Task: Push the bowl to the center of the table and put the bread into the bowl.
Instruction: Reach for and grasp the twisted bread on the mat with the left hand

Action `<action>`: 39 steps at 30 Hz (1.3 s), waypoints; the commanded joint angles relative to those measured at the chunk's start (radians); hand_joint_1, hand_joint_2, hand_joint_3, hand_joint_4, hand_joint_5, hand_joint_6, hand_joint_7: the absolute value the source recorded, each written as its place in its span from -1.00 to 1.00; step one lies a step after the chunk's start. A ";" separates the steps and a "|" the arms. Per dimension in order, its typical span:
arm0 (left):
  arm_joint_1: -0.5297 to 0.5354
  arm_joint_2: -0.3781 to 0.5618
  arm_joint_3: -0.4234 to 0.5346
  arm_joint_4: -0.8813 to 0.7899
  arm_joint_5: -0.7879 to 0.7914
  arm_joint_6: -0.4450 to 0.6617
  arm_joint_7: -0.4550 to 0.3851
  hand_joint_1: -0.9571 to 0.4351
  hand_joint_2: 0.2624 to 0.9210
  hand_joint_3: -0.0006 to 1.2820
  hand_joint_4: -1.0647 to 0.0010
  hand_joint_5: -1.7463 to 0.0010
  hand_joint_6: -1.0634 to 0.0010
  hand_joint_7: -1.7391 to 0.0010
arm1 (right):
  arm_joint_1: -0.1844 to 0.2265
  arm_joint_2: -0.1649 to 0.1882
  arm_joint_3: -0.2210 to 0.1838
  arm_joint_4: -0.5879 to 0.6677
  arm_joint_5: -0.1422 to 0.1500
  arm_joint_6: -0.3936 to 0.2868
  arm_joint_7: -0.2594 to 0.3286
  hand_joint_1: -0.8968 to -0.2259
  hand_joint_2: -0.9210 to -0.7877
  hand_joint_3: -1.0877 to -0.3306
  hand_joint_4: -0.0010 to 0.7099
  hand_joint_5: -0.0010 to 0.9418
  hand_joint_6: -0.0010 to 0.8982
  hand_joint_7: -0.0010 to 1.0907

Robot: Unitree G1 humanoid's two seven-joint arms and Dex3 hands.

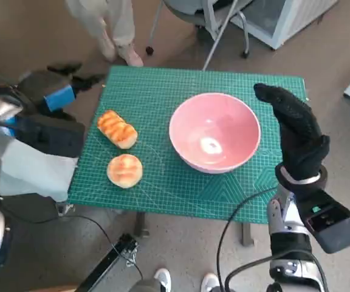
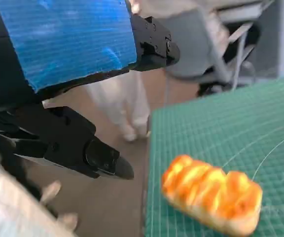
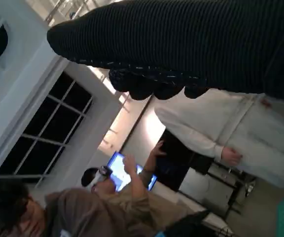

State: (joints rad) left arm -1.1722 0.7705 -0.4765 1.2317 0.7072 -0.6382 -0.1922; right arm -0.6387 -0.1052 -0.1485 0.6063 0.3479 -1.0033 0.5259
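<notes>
Bowl (image 1: 215, 132) first: it is pink and sits on the green mat (image 1: 157, 182), a bit toward the right side. It has nothing in it. The right hand (image 1: 293, 131) in its black glove is held high above the table, to the right of the bowl, with its fingers held out straight and together. It holds nothing. It does not touch the bowl.

Two breads lie on the left part of the mat, well apart from the bowl. The long bread (image 1: 117, 128) has orange stripes and lies nearer the far edge. The round bread (image 1: 124, 170) lies just beside it, nearer the robot.

The left hand (image 1: 59, 97) is off the mat, past its left edge, with blue tape on its back. In the left wrist view its black fingers (image 2: 102, 159) are spread apart over the floor and hold nothing. The long bread shows there too, close to the mat's edge.

A person's legs (image 1: 111, 27) stand on the floor beyond the table. The right wrist view shows people in the room and a bright screen (image 3: 124, 165).
</notes>
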 commanded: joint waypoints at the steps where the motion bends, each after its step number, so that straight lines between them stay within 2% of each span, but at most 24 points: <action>1: 0.000 -0.047 -0.001 0.006 -0.005 0.035 -0.003 0.09 0.41 -1.00 0.78 0.99 0.55 0.97 | 0.003 0.002 0.009 0.022 0.000 0.021 0.013 -0.11 -1.00 0.13 -0.07 -0.99 -0.99 0.49; 11: -0.001 -0.063 -0.014 0.009 0.005 0.048 0.002 0.08 0.42 -1.00 0.78 1.00 0.54 0.98 | 0.004 0.002 0.011 0.020 0.008 0.030 0.025 -0.11 -1.00 0.12 -0.07 -0.99 -1.00 0.51; 15: 0.002 -0.129 -0.057 0.032 0.041 0.075 0.024 0.07 0.42 -1.00 0.77 1.00 0.54 0.98 | 0.017 -0.013 0.009 0.012 0.016 0.030 0.041 -0.10 -1.00 0.12 -0.09 -0.99 -1.00 0.51; 25: 0.017 -0.184 -0.115 0.072 0.094 0.117 0.065 0.11 0.42 -1.00 0.77 1.00 0.54 0.99 | 0.032 -0.023 0.002 -0.007 0.021 0.029 0.050 -0.04 -1.00 0.10 -0.12 -1.00 -1.00 0.50; 33: 0.022 -0.219 -0.179 0.099 0.153 0.180 0.077 0.12 0.42 -1.00 0.77 1.00 0.54 0.99 | 0.040 -0.034 -0.006 -0.018 0.015 0.030 0.043 -0.01 -1.00 0.09 -0.11 -0.99 -1.00 0.50; 39: 0.028 -0.244 -0.215 0.115 0.182 0.234 0.069 0.10 0.43 -1.00 0.77 1.00 0.56 1.00 | 0.046 -0.041 -0.011 -0.022 -0.014 0.016 0.023 -0.02 -1.00 0.08 -0.10 -0.99 -0.99 0.52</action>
State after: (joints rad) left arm -1.1549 0.5406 -0.6730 1.3340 0.8682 -0.4288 -0.1235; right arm -0.6193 -0.1397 -0.1537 0.5881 0.3481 -0.9859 0.5617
